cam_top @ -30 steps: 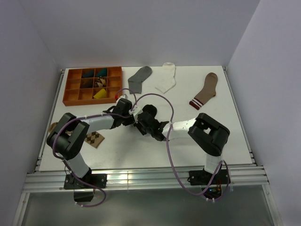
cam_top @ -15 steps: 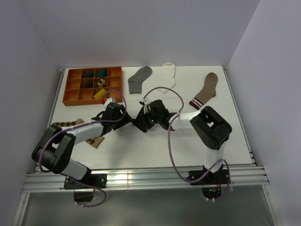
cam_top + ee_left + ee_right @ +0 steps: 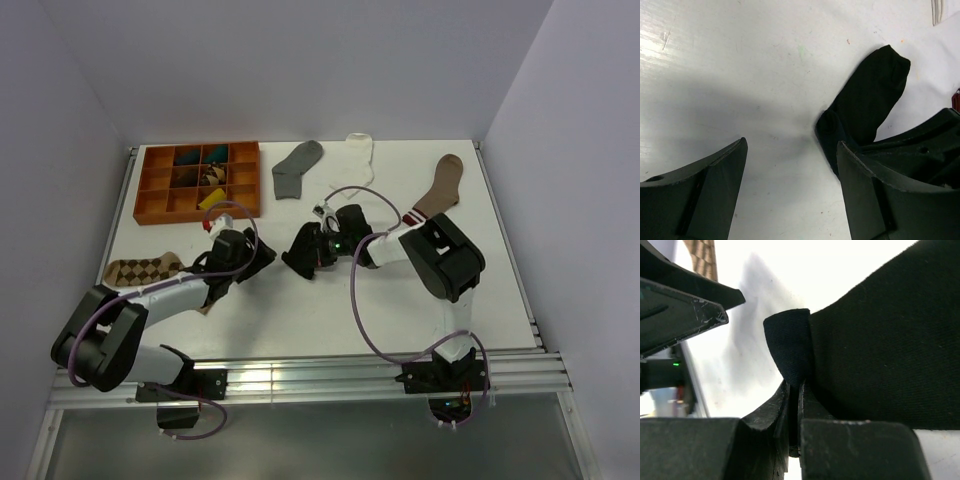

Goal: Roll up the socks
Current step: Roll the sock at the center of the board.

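- The right gripper (image 3: 794, 390) is closed tight on a small folded edge of the black sock (image 3: 870, 100), which lies near the middle of the table.
- The left gripper (image 3: 791, 145) stands wide and holds nothing, just left of the sock.
- Risk: the pinch takes only little cloth. A fast pull or turn may let the fold slip out and the roll come undone.

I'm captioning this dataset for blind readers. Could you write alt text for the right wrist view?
The right gripper is shut, pinching a folded edge of the black sock, which fills the right side of this close-up. Behind it lies the white table, with a tan-and-brown diamond-patterned sock at the top left.
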